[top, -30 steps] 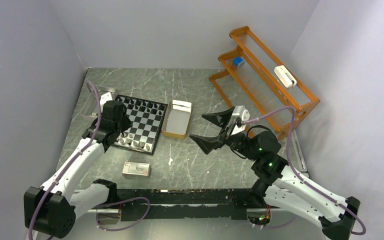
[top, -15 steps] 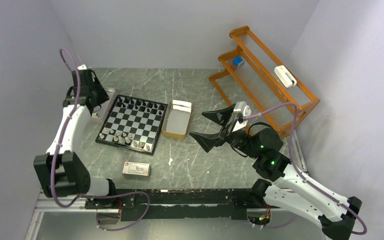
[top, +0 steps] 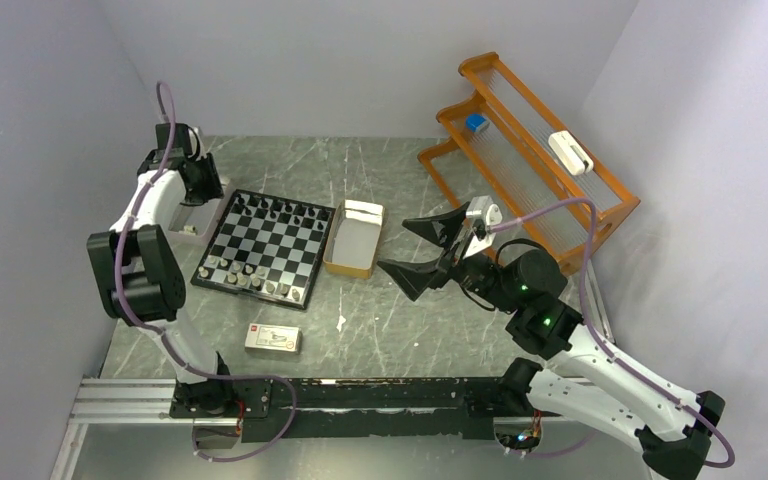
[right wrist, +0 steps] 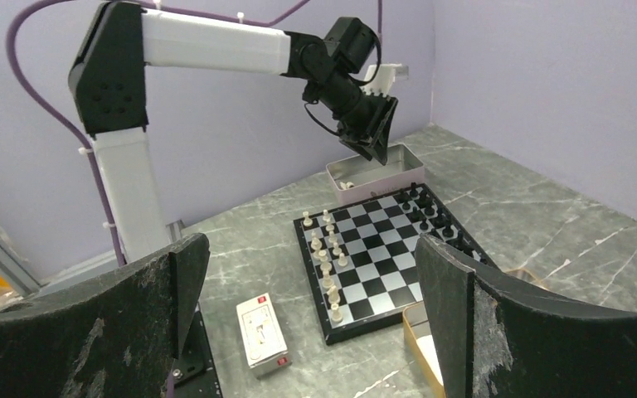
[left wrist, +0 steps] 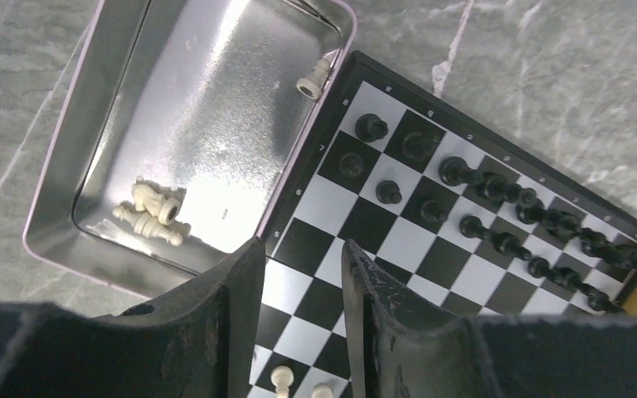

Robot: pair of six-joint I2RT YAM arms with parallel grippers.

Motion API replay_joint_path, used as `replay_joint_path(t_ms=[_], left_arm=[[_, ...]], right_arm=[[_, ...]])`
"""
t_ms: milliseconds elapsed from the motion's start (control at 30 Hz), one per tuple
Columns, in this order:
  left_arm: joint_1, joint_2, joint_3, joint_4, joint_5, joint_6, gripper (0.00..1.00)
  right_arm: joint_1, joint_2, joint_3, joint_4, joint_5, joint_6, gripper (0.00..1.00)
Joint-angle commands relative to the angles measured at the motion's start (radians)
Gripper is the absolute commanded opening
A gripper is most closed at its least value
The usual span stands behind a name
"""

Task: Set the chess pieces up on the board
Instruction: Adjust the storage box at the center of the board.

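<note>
The board [top: 265, 247] lies left of centre, and also shows in the left wrist view [left wrist: 431, 240] and the right wrist view [right wrist: 381, 249]. Black pieces [top: 280, 212] stand along its far edge. White pieces [top: 250, 283] stand along its near edge. A few white pieces [left wrist: 153, 217] lie in an open silver tin [left wrist: 191, 116] beside the board's back-left corner, and another [left wrist: 313, 80] lies at its far rim. My left gripper [top: 203, 186] hovers above the tin's edge and the board's corner; its fingers [left wrist: 236, 319] are apart and empty. My right gripper [top: 430, 250] is wide open and empty, right of the tan box.
A tan rectangular box [top: 352, 240] stands open right of the board. A white-and-red carton [top: 272, 340] lies near the front. An orange rack [top: 525, 165] with two small items stands at the back right. Grey walls close in on the left, back and right.
My left arm has moved off the board's near-left part and swung back-left, above the tin. My right gripper has barely shifted and stays open.
</note>
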Motion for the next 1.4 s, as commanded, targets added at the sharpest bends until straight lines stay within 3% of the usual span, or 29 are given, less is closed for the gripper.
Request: replay_joint_path(t_ms=[0,867,1100,1367], left_arm=[[0.015,0.059,0.063,-0.048,0.037,0.067,0.44],[0.029,0.254,0.149,-0.034,-0.056,0.076,0.33],[0.042,0.292,0.219,-0.082,-0.02,0.075,0.08],[0.094,0.277,0.339,-0.157,0.155,0.048,0.05]], right_arm=[[0.003,-0.006,0.016,0.0,0.019,0.0,1.0],[0.002,-0.025,0.036,-0.053,0.052,-0.038,1.0],[0.003,-0.016,0.039,-0.048,0.051,-0.034,1.0],[0.003,0.02,0.072,-0.057,0.039,-0.045,1.0]])
